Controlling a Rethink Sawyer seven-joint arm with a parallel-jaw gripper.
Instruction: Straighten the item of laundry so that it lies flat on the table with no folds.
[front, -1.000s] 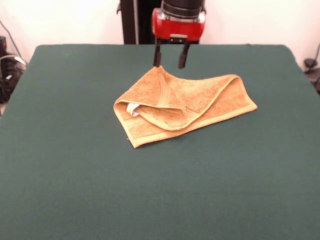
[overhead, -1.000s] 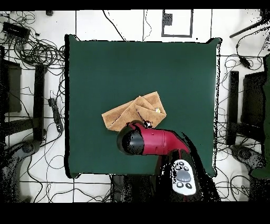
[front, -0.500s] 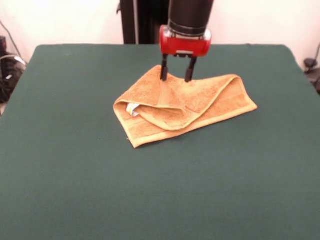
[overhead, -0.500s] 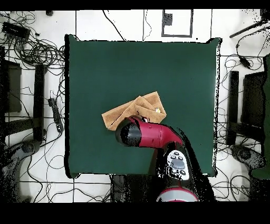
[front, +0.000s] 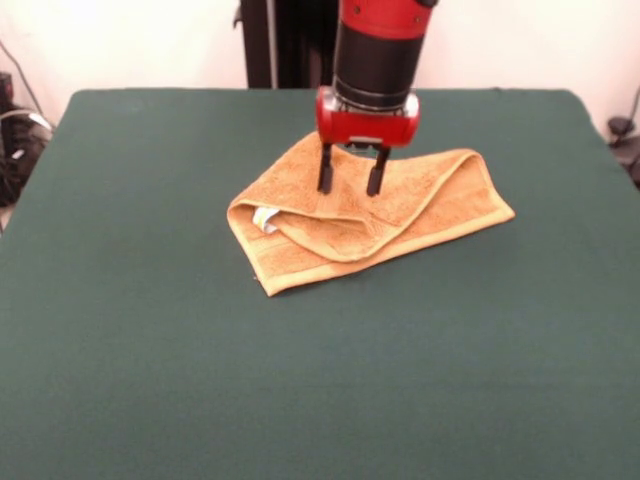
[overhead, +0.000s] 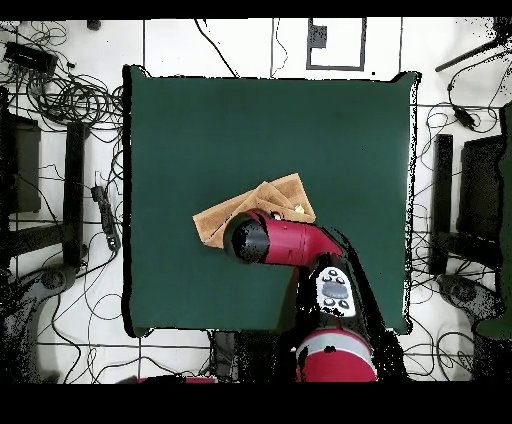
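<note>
Towel (front: 400, 205) folded, one spread hand (front: 349, 184) above

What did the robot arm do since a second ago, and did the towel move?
The red and black gripper came forward from the towel's far edge and lower, and now stands open over the middle of the folded orange-tan terry towel. It has taken hold of nothing. The towel lies folded as before on the dark green table.

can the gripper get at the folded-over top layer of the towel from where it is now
Probably yes. The gripper is open and hangs right over the folded towel, tips at or just above the upper layer. Nothing else lies on the table to block it.
</note>
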